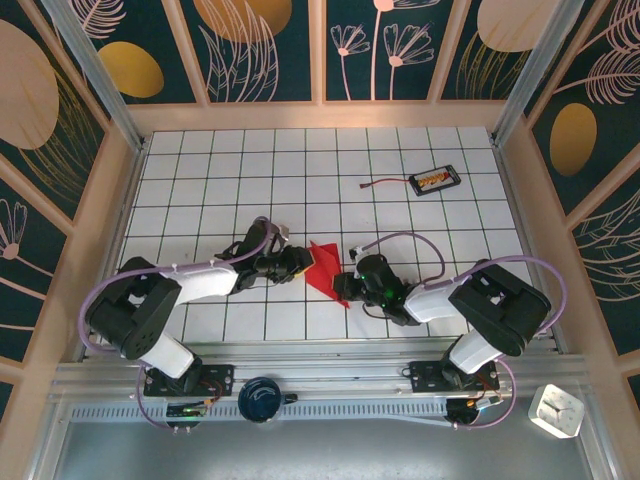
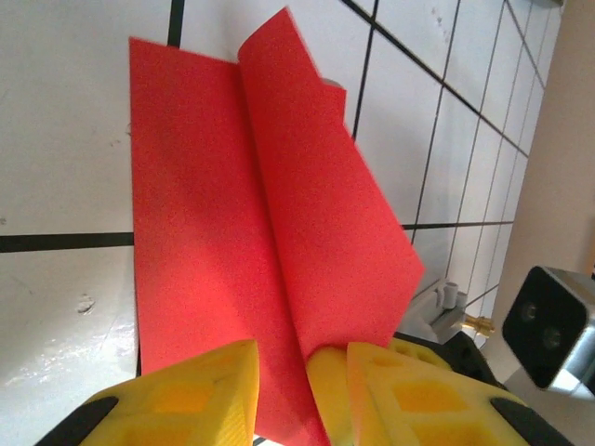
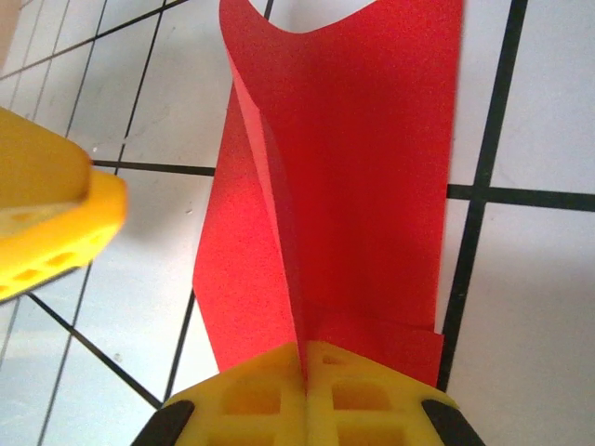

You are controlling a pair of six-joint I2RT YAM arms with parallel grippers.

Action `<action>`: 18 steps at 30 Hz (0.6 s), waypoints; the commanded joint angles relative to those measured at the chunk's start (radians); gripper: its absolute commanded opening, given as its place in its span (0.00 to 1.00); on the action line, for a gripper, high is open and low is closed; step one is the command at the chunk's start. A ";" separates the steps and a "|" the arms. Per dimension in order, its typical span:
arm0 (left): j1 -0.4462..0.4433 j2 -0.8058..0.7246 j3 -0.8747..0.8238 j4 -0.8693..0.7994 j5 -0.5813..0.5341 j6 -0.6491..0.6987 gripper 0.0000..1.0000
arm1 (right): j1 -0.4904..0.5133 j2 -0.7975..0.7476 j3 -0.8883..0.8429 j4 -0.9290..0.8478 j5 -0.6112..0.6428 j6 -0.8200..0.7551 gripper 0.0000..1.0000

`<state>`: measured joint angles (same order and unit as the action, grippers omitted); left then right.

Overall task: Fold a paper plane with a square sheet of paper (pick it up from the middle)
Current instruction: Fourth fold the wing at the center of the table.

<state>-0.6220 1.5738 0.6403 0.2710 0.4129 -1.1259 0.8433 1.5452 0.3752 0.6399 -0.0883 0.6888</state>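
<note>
Progress further on: red paper (image 1: 322, 266) more than centre-creased, flaps layered. Your right tool (image 3: 305, 364) clamps its ridge; left tool (image 2: 284, 373) part-open astride it.

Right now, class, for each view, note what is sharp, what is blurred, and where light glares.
Top external: evenly lit, sharp, soft arm shadows on the table. Left wrist: red paper grain crisp, left gripper soft, sheen on the near tile. Right wrist: paper crisp, right gripper soft.

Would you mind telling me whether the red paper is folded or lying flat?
Folded: the red paper has a sharp crease with one flap standing up, pinched by the right gripper.
</note>
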 commanded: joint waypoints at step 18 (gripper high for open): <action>-0.004 0.107 0.031 0.044 0.032 0.109 0.29 | -0.048 0.043 -0.039 0.052 -0.068 0.155 0.00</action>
<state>-0.6224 1.6585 0.6502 0.2958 0.4366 -1.0569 0.8062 1.5692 0.3504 0.6765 -0.1410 0.8215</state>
